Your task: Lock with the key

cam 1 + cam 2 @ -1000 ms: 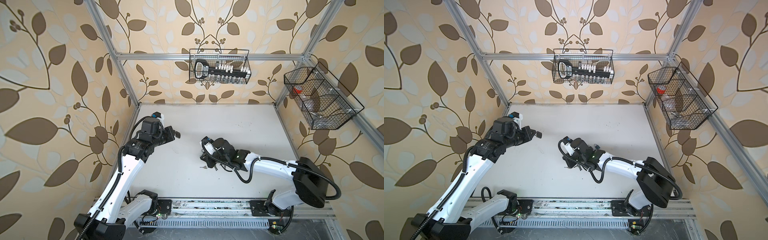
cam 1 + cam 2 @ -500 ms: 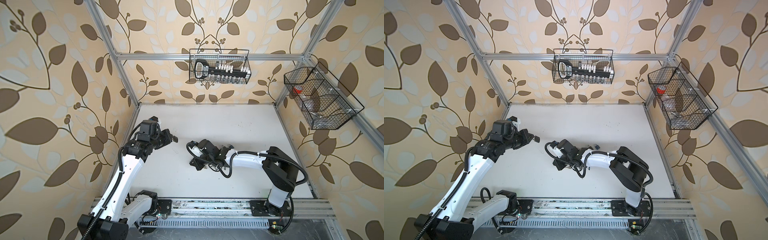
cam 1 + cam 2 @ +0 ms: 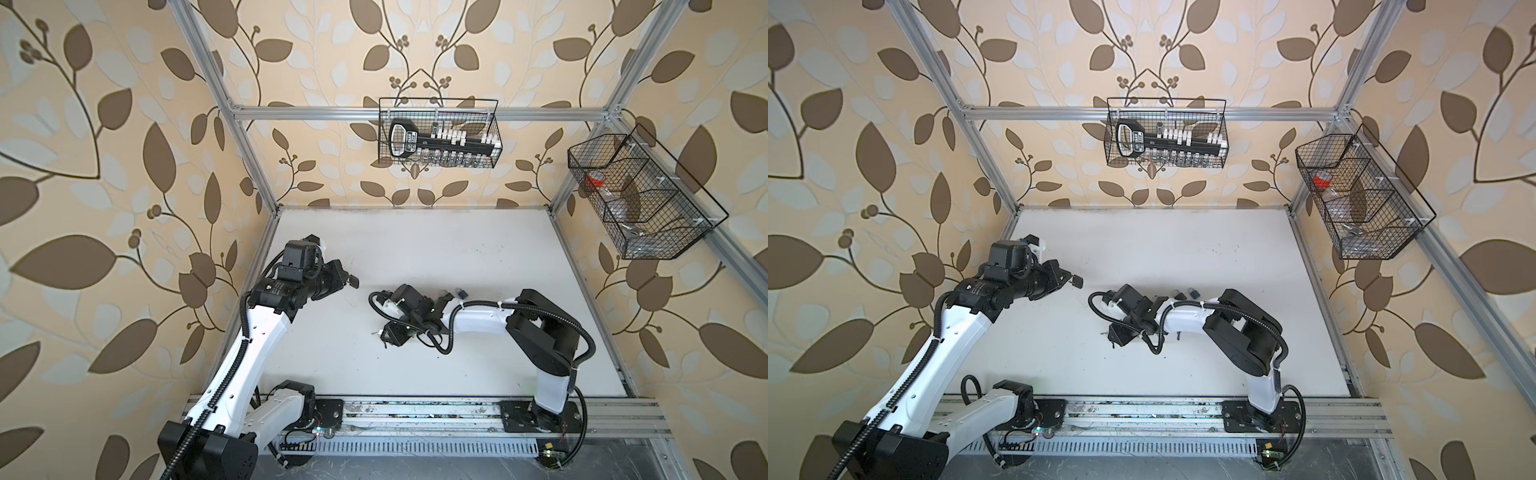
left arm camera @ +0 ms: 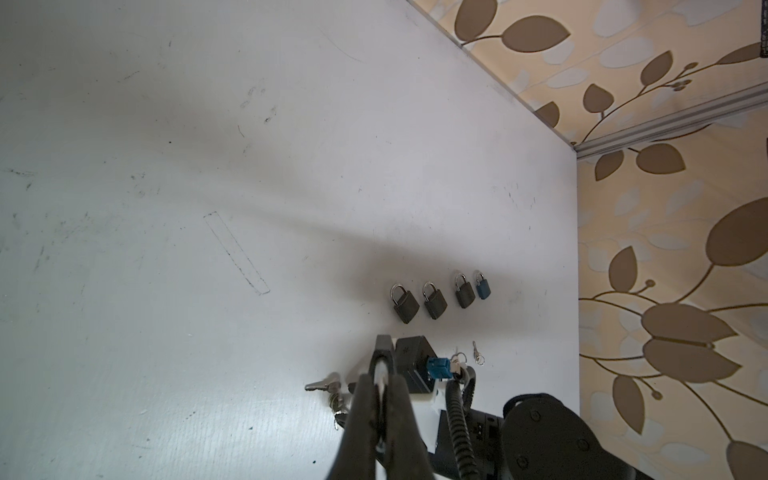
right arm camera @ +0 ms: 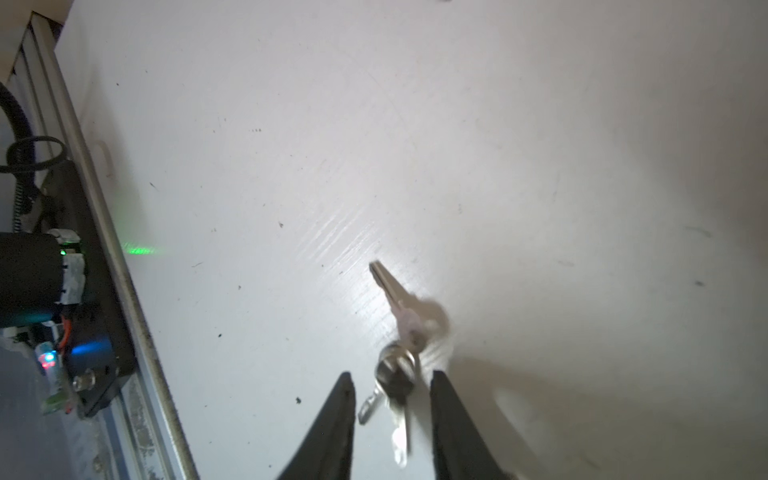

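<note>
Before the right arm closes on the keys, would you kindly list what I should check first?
1. The key bunch sits between the jaws of the right gripper: ok, one jaw each side.
2. The key bunch lies at rest: cannot tell, it looks blurred.
3. The left gripper is shut on a small dark item, perhaps a padlock: ok.
4. That item's keyhole faces the right arm: cannot tell.
5. The four padlocks on the table lie clear of the key bunch: ok.
</note>
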`<state>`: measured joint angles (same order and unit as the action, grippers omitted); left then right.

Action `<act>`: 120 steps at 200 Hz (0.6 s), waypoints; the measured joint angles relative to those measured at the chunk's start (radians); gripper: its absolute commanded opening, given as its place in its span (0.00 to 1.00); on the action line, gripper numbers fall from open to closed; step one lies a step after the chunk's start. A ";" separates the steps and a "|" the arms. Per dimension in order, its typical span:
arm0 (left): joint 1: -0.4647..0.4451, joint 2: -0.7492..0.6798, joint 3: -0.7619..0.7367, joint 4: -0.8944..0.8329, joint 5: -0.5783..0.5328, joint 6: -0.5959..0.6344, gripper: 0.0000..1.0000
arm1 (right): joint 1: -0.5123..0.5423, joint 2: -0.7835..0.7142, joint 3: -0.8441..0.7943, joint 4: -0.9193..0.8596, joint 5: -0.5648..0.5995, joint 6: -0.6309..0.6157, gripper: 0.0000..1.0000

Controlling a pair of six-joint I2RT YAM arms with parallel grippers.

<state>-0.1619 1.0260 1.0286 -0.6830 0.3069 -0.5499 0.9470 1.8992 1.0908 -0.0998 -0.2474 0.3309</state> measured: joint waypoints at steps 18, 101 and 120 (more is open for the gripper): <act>0.000 0.000 0.000 0.001 0.008 0.000 0.00 | 0.000 -0.043 -0.011 -0.011 0.045 -0.013 0.43; -0.048 0.116 -0.002 0.127 0.291 0.021 0.00 | 0.000 -0.531 -0.217 0.190 0.197 -0.251 0.67; -0.098 0.135 -0.002 0.143 0.328 0.033 0.00 | 0.000 -0.532 -0.216 0.207 0.207 -0.311 0.71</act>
<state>-0.2604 1.1614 1.0271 -0.5400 0.6346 -0.5171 0.9470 1.3670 0.8753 0.1070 -0.0406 0.0204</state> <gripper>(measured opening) 0.049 0.691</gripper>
